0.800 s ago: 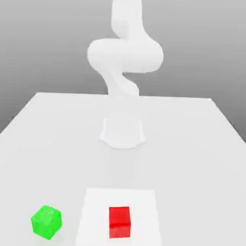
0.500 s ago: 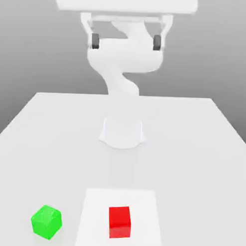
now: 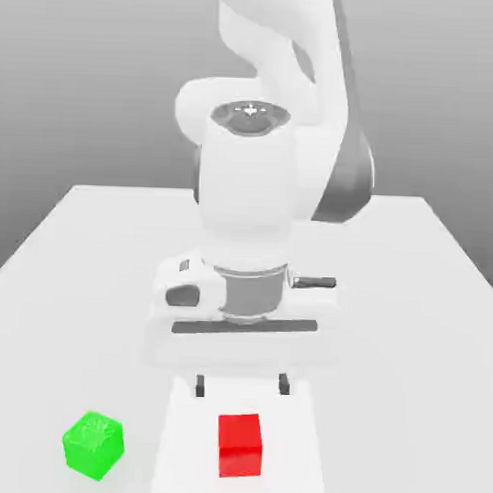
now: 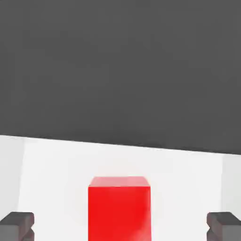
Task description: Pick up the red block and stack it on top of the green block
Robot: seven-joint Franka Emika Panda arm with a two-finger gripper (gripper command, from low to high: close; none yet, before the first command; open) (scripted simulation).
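White square sheet under the red block; gripper fingers apart; block's near end cut off in hand view.

ext: faces arm, looks down | hand: close-up | shared: red blk

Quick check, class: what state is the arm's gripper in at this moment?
Gripper: open, holding nothing, its fingers spread wide; the red block sits on the white square.
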